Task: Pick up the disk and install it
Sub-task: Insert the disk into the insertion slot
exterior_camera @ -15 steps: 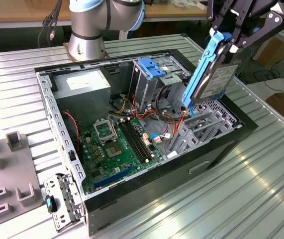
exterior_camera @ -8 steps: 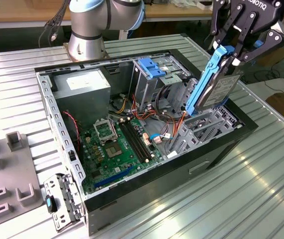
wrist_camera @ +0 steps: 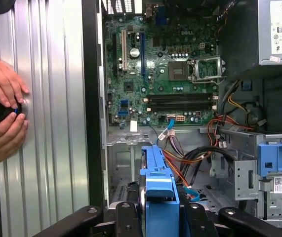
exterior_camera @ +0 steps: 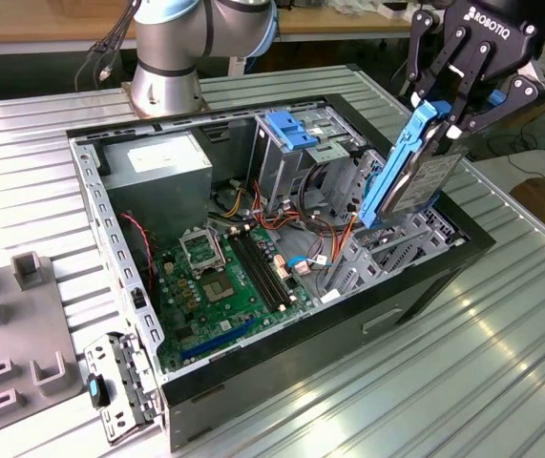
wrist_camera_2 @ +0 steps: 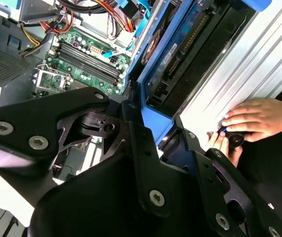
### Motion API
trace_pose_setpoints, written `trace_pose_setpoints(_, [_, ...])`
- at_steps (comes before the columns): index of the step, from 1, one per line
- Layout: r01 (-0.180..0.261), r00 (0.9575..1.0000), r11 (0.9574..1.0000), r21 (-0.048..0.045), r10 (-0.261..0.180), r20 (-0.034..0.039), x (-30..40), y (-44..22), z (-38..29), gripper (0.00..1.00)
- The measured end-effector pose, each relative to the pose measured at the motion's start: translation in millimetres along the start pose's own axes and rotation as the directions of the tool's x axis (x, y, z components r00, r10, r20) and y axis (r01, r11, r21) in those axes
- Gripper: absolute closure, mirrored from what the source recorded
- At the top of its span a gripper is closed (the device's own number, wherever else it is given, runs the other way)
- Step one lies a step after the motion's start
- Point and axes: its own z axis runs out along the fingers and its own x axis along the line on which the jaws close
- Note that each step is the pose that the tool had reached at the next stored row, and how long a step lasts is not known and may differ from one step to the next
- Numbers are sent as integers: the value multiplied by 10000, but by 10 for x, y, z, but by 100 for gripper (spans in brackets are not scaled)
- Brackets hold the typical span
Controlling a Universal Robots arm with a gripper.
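The disk hangs tilted on edge, its blue side rail facing the exterior view's left and a white label on its grey body. My gripper is shut on its upper end, holding it over the drive bay at the open computer case's right end; its lower end reaches down to the bay's rim. In the second wrist view the disk runs away from the black fingers. The first wrist view has its blue rail between the fingers.
The open case holds a green motherboard, a grey power supply, orange cables and a drive cage with a blue latch plate. A person's hands hold a black knob on the ribbed metal table. Grey fixtures stand at the exterior view's left.
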Motion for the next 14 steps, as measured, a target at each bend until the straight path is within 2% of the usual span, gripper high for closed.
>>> trace_pose_setpoints(6, [0,10000,10000,0,0,1,54,-13,100,63])
trace_pose_setpoints(14, [0,10000,10000,0,0,-1,73,-21,165,63])
